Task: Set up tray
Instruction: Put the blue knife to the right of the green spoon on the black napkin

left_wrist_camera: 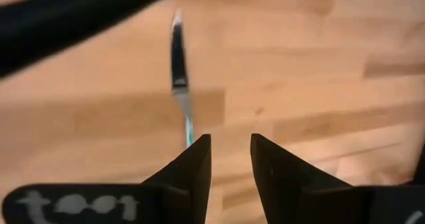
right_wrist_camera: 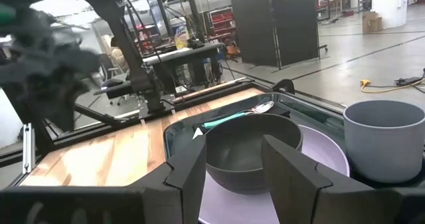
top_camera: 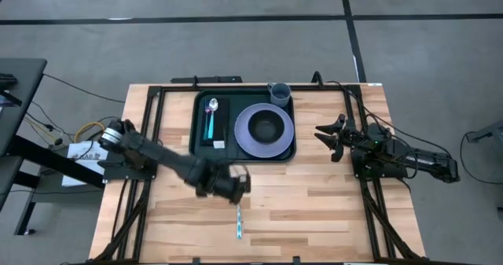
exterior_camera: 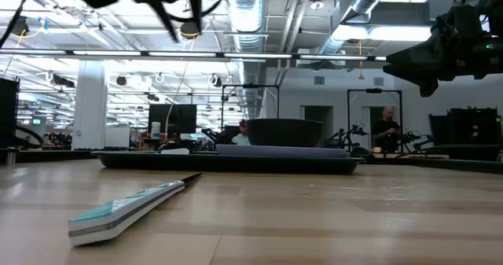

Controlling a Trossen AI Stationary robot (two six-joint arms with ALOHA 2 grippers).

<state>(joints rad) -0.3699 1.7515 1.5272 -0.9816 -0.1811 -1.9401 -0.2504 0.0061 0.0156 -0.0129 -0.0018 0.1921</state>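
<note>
The dark green tray (top_camera: 244, 149) lies at the far middle of the table. In it are a teal-handled spoon (top_camera: 211, 115), a purple plate (top_camera: 245, 133) with a dark bowl (top_camera: 267, 126) on it, and a grey cup (top_camera: 280, 93) in the far right corner. A teal-handled knife (top_camera: 239, 222) lies flat on the wood near the near edge, also low in the low view (exterior_camera: 130, 210). My left gripper (top_camera: 238, 180) hovers open above the table between tray and knife; its wrist view shows the knife (left_wrist_camera: 179, 71) beyond the fingers. My right gripper (top_camera: 328, 136) waits open, right of the tray.
Black frame rails (top_camera: 153, 123) run along both sides of the table, with a bar (top_camera: 216, 80) at the far edge. Bare wood (top_camera: 314, 202) spreads around the knife. In the right wrist view the bowl (right_wrist_camera: 249, 147), plate (right_wrist_camera: 319, 157) and cup (right_wrist_camera: 385, 137) sit just ahead. People stand far behind (exterior_camera: 387, 127).
</note>
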